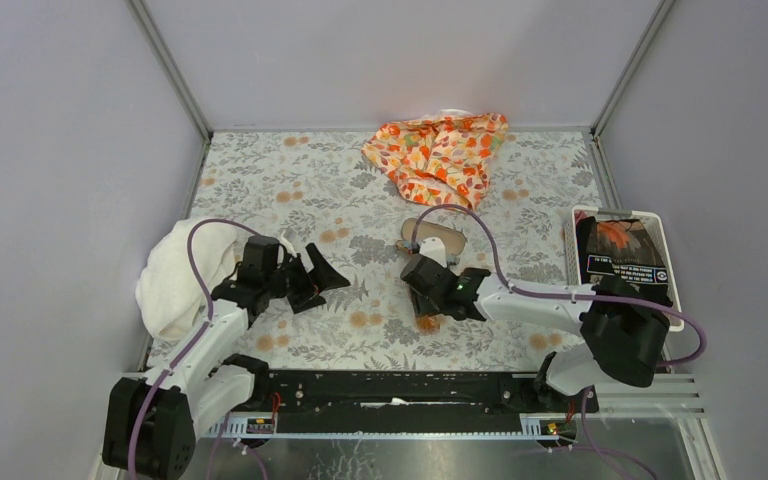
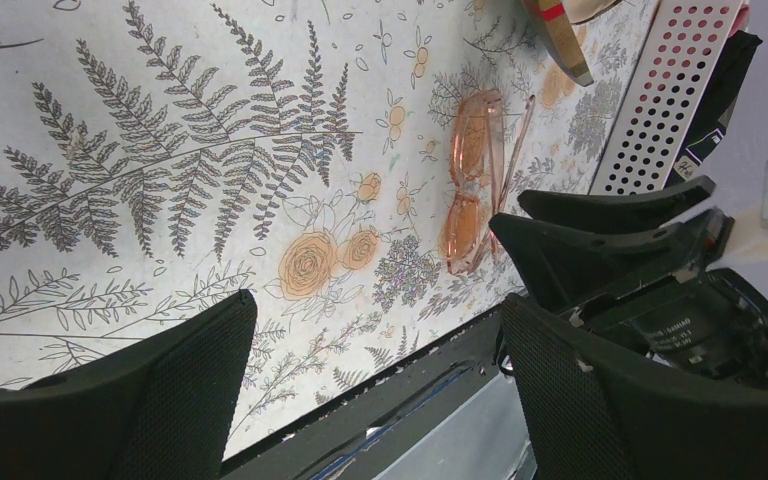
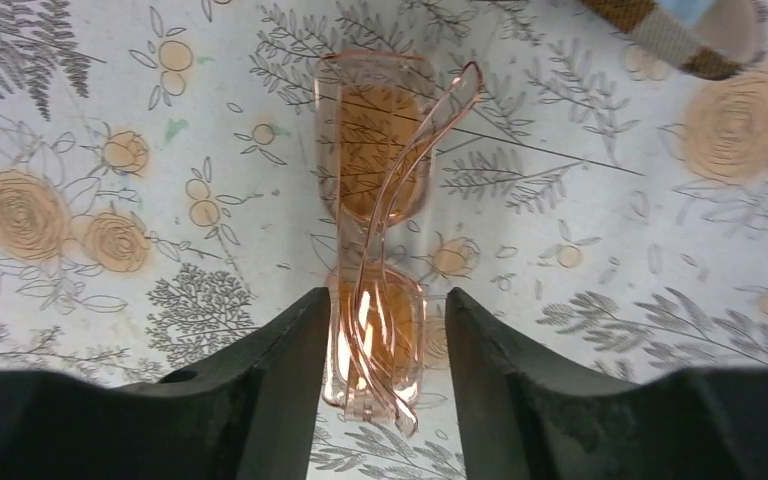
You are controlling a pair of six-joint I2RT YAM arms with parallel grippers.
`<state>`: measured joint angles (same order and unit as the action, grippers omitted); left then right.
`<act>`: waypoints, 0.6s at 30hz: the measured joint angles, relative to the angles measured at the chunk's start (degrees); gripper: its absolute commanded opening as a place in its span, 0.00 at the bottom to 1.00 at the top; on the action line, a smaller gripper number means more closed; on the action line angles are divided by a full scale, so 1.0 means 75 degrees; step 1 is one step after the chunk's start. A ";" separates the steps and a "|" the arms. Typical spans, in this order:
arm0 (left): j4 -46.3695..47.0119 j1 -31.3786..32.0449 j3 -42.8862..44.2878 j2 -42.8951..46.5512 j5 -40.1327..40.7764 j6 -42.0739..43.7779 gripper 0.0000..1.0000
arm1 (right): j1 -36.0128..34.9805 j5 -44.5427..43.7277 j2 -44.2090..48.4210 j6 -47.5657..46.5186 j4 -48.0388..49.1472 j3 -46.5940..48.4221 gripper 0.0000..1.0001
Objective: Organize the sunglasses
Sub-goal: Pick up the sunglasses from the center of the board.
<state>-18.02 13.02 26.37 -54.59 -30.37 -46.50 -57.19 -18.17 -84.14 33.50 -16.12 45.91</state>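
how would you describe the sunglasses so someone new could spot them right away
On the floral table, look near the middle, just on the arms' side of the brown plaid case. The sunglasses lie folded between the right gripper's open fingers. They are the only thin, see-through orange-pink frame there.

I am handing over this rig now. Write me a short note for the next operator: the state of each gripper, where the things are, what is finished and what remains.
Left gripper: open, empty, over the floral table, away from the work.
Right gripper: open, one finger on each side of the thin translucent orange-pink sunglasses, not clamping them.
Sunglasses: lying on the table, arms folded.
Brown plaid oblong case: just beyond them, apparently open.
Done: glasses folded.
Left: probably grip them and put them into the case.
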 measured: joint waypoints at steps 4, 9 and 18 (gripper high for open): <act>0.0000 0.0000 0.0000 0.0000 0.0000 0.0000 0.97 | -0.0493 -0.0921 -0.0187 0.0102 -0.0743 0.0548 0.55; 0.0003 0.0000 0.0000 -0.0035 -0.0003 0.0000 0.97 | -0.1160 -0.1804 -0.0906 0.0201 -0.1268 0.1268 0.52; 0.0000 0.0000 0.0000 -0.0035 -0.0009 0.0000 0.97 | -0.1749 -0.3197 -0.2299 0.0242 -0.2028 0.1894 0.33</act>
<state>-18.02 13.02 26.37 -54.85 -30.44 -46.50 -70.30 -42.15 -101.38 35.31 -31.33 60.12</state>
